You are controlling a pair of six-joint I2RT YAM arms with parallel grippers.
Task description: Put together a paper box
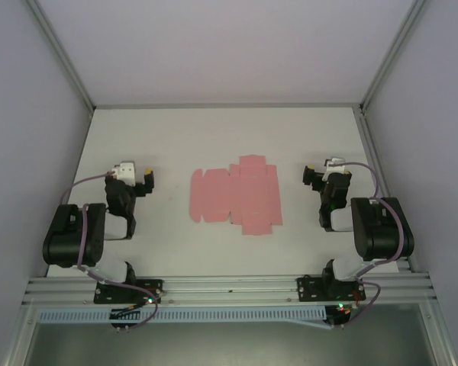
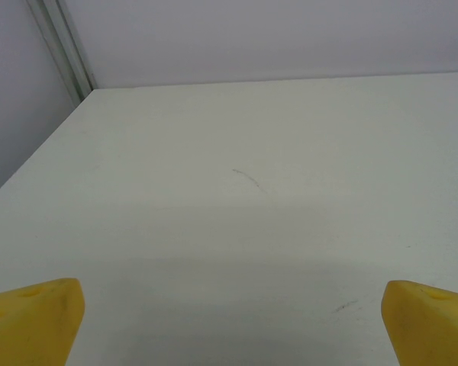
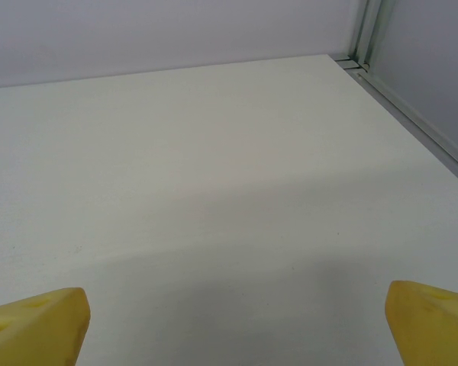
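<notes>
Pink paper box: laid flat, unfolded, on table centre | left gripper at its 9 o'clock, right gripper at 3 o'clock, both spread wide, nothing held | one panel should be pinned while a flap is lifted along its crease

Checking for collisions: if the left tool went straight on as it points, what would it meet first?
The way looks free: bare white table, then probably the pale back wall. The flat pink die-cut card sheet sits right of the left tool.

pink paper box: 1 | robot arms: 2 | table: 1
</notes>
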